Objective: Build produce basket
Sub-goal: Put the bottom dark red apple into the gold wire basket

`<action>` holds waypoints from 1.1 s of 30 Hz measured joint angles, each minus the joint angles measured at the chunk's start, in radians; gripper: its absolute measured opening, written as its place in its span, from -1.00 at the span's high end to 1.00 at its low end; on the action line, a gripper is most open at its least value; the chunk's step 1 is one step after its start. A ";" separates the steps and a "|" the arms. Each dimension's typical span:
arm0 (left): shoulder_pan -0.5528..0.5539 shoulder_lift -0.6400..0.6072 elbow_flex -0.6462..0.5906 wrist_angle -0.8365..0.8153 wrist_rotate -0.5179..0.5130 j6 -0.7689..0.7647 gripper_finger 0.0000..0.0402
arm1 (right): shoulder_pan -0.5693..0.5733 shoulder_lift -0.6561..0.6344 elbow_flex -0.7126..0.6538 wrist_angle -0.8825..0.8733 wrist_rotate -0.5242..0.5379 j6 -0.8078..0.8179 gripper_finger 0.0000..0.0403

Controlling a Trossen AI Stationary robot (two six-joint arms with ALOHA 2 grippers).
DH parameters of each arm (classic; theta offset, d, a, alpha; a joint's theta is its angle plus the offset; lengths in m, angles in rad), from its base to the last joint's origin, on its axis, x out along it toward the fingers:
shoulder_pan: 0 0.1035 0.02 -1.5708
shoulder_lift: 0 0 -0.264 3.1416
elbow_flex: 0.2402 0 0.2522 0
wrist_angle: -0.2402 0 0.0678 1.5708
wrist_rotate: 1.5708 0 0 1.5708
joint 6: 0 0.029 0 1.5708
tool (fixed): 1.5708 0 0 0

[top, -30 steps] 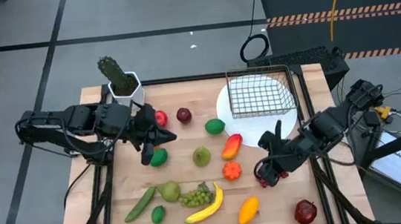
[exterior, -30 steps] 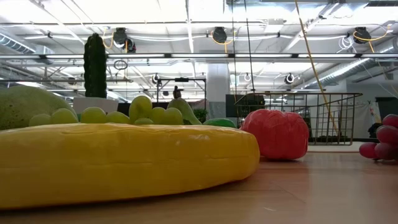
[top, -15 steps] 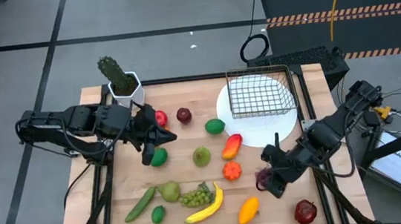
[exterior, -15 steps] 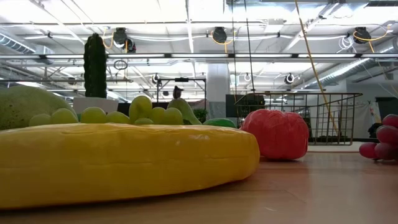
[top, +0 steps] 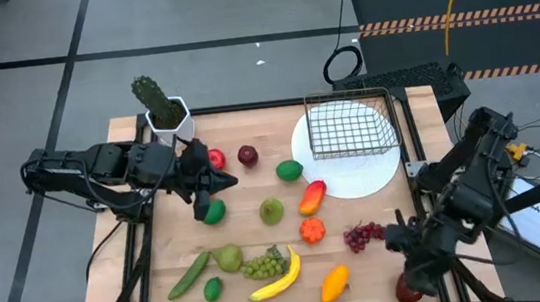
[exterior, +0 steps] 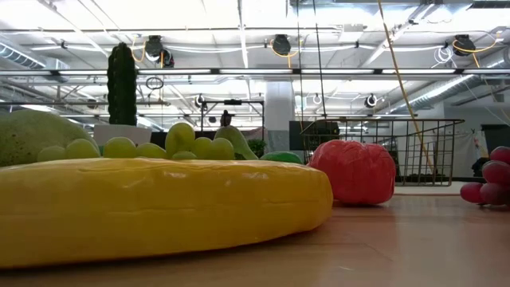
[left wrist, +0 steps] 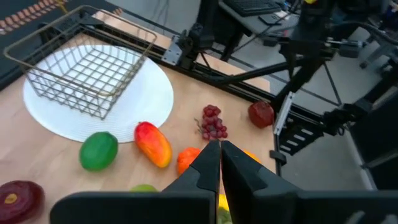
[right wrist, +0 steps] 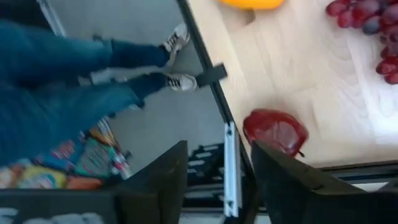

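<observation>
With both arms over the table, I see my left gripper pinched shut on nothing, hovering above the green lime near the red apples. My right gripper hangs at the table's near right corner, fingers apart and empty, over the dark red apple by the edge. Just beside it lies the bunch of purple grapes. My rectangular brass-coloured wire-mesh basket sits empty on the round white plate, with the yellow banana and other produce scattered on the wooden table.
</observation>
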 joint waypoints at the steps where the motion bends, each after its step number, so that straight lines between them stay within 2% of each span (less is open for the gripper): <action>1: 0.000 0.002 0.000 0.002 -0.010 -0.003 0.92 | 0.013 -0.001 0.000 -0.003 0.001 -0.022 0.07; 7: -0.013 0.023 -0.001 0.034 -0.018 -0.072 0.98 | 0.095 -0.001 -0.039 0.014 0.052 -0.264 -0.35; 14: -0.103 0.072 -0.001 0.113 -0.073 -0.096 0.99 | 0.156 0.000 -0.168 0.093 0.047 -0.607 -0.75; 20: -0.189 0.144 0.000 0.294 -0.166 -0.112 0.97 | 0.165 0.000 -0.293 0.185 0.029 -0.772 -0.88; 24: -0.238 0.194 0.000 0.356 -0.212 -0.111 0.98 | 0.164 0.000 -0.411 0.367 -0.031 -0.809 -0.91; 27: -0.258 0.228 0.000 0.388 -0.231 -0.116 0.97 | 0.180 0.000 -0.490 0.458 -0.026 -0.812 -0.91; 33: -0.275 0.268 0.000 0.447 -0.235 -0.141 0.98 | 0.183 0.000 -0.595 0.487 0.026 -0.842 -0.91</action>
